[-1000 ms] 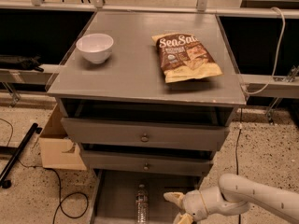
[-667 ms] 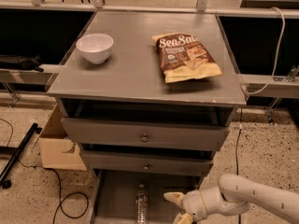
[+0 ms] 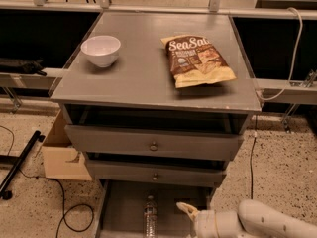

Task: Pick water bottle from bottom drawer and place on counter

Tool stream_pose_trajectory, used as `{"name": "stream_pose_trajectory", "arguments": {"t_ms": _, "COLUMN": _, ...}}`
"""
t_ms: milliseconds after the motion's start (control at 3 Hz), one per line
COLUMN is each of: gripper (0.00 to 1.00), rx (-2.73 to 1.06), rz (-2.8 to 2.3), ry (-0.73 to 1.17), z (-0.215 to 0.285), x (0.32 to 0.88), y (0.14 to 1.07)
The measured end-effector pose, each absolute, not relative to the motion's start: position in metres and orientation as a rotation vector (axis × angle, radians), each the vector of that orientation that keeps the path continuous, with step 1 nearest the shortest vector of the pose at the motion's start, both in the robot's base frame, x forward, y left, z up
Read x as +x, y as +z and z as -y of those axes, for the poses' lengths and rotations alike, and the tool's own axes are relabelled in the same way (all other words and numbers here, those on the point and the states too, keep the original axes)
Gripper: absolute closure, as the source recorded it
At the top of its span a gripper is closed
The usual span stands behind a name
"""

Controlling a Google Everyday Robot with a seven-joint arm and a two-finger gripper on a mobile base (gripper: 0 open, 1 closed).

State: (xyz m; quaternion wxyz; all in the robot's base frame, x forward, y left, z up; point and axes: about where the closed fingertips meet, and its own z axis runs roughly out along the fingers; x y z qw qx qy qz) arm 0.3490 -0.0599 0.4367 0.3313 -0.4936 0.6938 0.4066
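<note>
My gripper (image 3: pixel 190 213) hangs over the bottom drawer (image 3: pixel 121 207), at 3 o'clock from the water bottle (image 3: pixel 150 216) (lying on the drawer floor, apart from me); it gapes fully open.

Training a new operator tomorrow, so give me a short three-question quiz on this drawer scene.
1. True or false: the bottle lies in the bottom drawer.
2. What lies on the counter, picture right? A. mug B. chip bag C. can
3. Where is the gripper relative to the bottle?
Key: 1 true. 2 B. 3 Over the drawer, picture right of the bottle, not touching it.
</note>
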Motion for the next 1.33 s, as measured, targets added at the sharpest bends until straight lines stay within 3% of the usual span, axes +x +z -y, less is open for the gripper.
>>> {"name": "stream_pose_trajectory", "arguments": {"t_ms": 333, "gripper": 0.00, "rx": -1.300, "rz": -1.772, "ry": 0.854, "z": 0.059, "x": 0.349, "y": 0.440}}
{"name": "stream_pose_trajectory", "arguments": {"t_ms": 1333, "gripper": 0.00, "rx": -1.306, "rz": -1.754, "ry": 0.732, "z": 0.049, "x": 0.351, "y": 0.436}}
